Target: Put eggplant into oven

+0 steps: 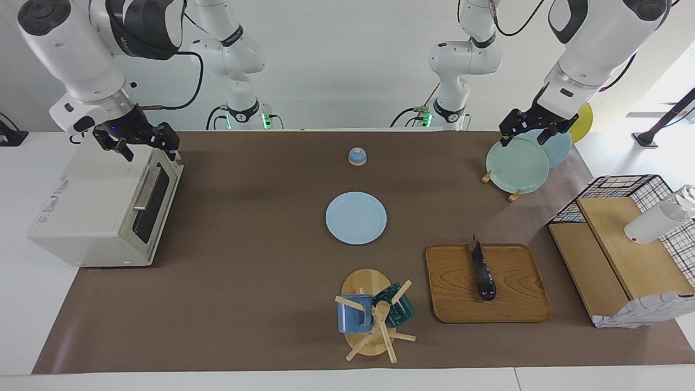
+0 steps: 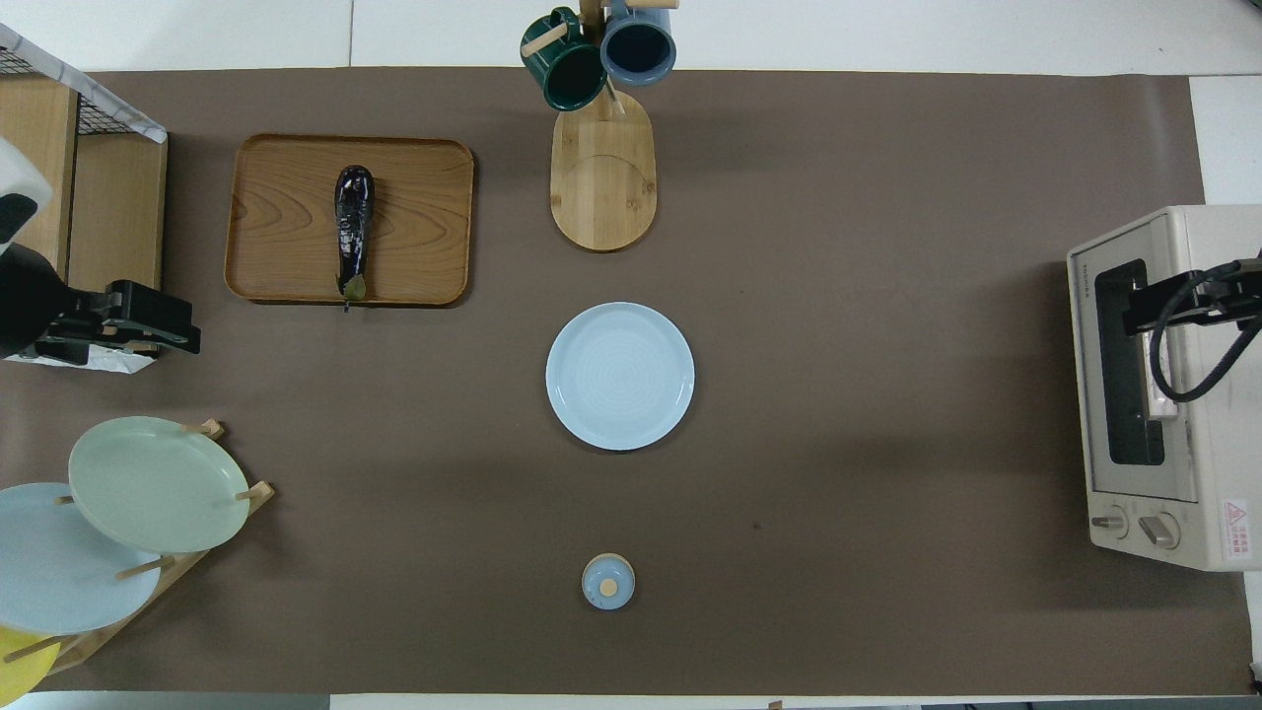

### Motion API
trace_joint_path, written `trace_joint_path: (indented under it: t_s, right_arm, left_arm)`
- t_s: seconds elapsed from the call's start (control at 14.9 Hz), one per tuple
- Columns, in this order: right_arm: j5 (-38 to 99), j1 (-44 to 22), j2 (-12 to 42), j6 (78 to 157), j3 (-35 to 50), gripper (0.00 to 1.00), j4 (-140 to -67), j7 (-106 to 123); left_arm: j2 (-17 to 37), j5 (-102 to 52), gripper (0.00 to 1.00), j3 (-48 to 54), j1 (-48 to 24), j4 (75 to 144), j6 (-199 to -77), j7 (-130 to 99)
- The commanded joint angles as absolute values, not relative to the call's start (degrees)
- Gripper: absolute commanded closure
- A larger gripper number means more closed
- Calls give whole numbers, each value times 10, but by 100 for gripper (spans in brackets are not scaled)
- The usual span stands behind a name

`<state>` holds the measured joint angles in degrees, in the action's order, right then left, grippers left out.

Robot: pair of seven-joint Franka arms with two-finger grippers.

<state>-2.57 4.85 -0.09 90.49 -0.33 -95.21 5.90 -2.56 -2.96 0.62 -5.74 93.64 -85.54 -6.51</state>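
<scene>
A robotics lab is posing as a kitchen. Two white robot arms (image 1: 81, 60) are standing at a white table (image 1: 21, 304) bearing a brown paper mat (image 1: 244, 282), with a boxy cream toaster oven (image 1: 103, 217) and a round pale-blue plate (image 1: 355, 218) sitting on it.

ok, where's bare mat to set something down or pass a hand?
Widest bare stretch: between the oven and the light blue plate. Also bare: between that plate and the small lid, and between the wooden tray and the plate rack. Crowded at the left arm's end: tray, rack, shelf.
</scene>
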Motion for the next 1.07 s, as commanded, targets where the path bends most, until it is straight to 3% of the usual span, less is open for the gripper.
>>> trace_joint_path:
  t_s: [0.0,0.54,0.6,0.67,0.74,0.8,1.0]
  right_arm:
    - [-10,56,-4,910,1,0,-952,74]
    - [-8,53,-12,910,1,0,-963,68]
    - [-8,50,-18,924,3,26,-974,67]
    - [-8,51,-21,926,3,58,-982,67]
    - [-8,56,-26,932,3,81,-997,70]
    - [-8,60,-34,939,0,98,-1011,72]
    - [-25,63,-60,975,-4,100,-1073,54]
  left_arm:
    - [-32,-25,0,1,-66,938,-852,-68]
    - [-33,-25,0,1,-66,938,-852,-69]
    - [-34,-25,0,2,-67,940,-854,-66]
    - [-34,-25,0,2,-67,941,-866,-67]
    - [-35,-25,0,2,-67,946,-876,-70]
    - [-37,-25,0,1,-67,955,-892,-76]
    - [-20,-25,0,2,-66,962,-947,-76]
